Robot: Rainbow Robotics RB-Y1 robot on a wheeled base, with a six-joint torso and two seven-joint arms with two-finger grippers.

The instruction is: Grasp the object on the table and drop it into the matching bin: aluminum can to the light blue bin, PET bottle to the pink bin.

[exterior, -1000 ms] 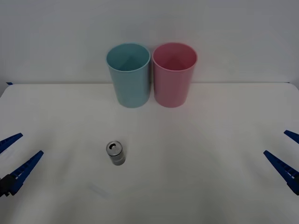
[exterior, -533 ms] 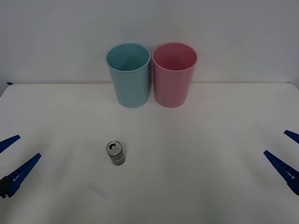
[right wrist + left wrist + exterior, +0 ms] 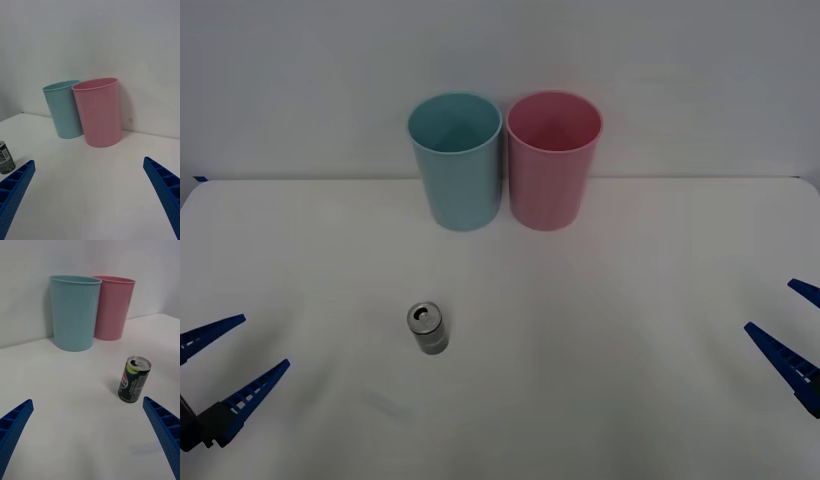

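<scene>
On the white bench [image 3: 630, 330] the light blue bin [image 3: 456, 160] and pink bin [image 3: 552, 160] stand side by side at the far edge, the left pincer [image 3: 230, 365] and right pincer [image 3: 788, 325] hover spread wide at either near side, and the small aluminum can [image 3: 426, 328] stands upright left of centre, apart from both.

In the front view, two bins stand side by side at upper centre of the table [image 3: 630, 300], one bin [image 3: 456, 160] left of the other [image 3: 552, 160]. The can [image 3: 426, 328] stands upright lower left of centre, well apart from them.
</scene>
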